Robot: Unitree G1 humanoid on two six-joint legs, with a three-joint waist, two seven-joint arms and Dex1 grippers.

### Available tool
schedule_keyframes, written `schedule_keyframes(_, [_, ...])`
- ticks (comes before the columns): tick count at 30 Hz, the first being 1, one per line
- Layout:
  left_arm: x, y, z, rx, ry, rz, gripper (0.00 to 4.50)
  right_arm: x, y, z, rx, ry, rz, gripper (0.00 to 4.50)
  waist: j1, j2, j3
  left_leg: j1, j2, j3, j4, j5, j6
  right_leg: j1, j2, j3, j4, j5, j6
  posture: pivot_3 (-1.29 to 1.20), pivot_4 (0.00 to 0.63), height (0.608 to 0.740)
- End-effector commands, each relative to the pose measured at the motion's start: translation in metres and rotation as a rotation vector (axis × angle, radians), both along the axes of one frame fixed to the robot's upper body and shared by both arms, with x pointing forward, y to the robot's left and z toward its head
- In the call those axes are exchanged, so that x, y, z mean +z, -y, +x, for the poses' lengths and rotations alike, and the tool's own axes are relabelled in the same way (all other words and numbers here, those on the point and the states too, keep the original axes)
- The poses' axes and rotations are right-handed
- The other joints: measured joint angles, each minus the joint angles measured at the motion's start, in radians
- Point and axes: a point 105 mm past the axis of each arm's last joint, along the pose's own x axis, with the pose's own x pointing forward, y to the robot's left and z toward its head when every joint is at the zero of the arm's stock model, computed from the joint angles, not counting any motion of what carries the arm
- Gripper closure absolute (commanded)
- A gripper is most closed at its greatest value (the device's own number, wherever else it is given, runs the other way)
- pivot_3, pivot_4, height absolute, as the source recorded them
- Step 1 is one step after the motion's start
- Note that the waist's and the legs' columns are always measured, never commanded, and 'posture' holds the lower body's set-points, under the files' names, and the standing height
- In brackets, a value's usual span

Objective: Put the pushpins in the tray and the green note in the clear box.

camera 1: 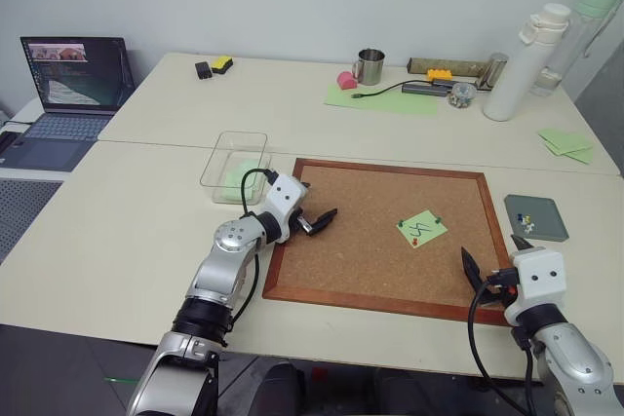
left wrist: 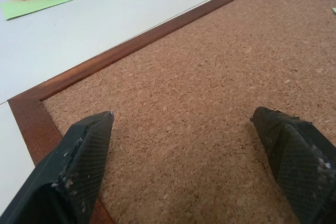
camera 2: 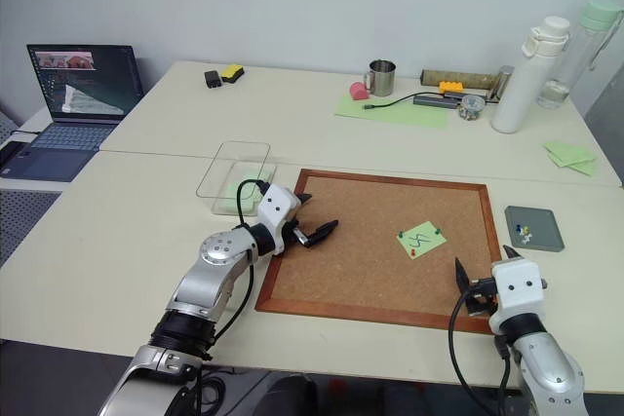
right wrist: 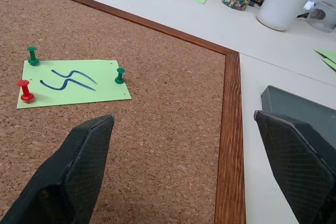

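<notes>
The green note (camera 1: pixel 421 229), marked with a dark squiggle, lies on the right half of a cork board (camera 1: pixel 370 250). Three pushpins hold it: a green one (right wrist: pixel 33 55), a second green one (right wrist: pixel 120 75) and a red one (right wrist: pixel 24 90). My right gripper (camera 1: pixel 494 255) hovers open at the board's right front corner, short of the note. The dark grey tray (camera 1: pixel 549 231) sits just right of the board with a few pins in it. My left gripper (camera 1: pixel 320 220) is open over the board's left edge. The clear box (camera 1: pixel 222 158) stands behind it, a pale green paper inside.
A laptop (camera 1: pixel 70 85) sits on a side table at far left. Along the back are a metal mug (camera 1: pixel 370 65), a large green sheet (camera 1: pixel 380 99) with a cable, a jar of pins (camera 1: pixel 461 94) and a white bottle (camera 1: pixel 522 60). Plain green papers (camera 1: pixel 565 143) lie far right.
</notes>
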Motion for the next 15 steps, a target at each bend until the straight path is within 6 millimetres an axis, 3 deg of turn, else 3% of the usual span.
schedule_keyframes(1, [0.0193, 0.0018, 0.0029, -0.012, 0.071, -0.006, 0.01, 0.0151, 0.0008, 0.0023, -0.003, 0.053, -0.022, 0.0, 0.0, 0.0, 0.0, 0.0, 0.0, 0.0, 0.0, 0.0, 0.0, 0.0, 0.0, 0.0, 0.0, 0.0, 0.0, 0.0, 0.15, 0.74])
schedule_keyframes(15, [0.0258, 0.0065, -0.004, -0.095, 0.024, -0.064, 0.01, 0.0182, 0.0011, 0.007, -0.009, 0.061, -0.025, 0.0, 0.0, 0.0, 0.0, 0.0, 0.0, 0.0, 0.0, 0.0, 0.0, 0.0, 0.0, 0.0, 0.0, 0.0, 0.0, 0.0, 0.15, 0.74])
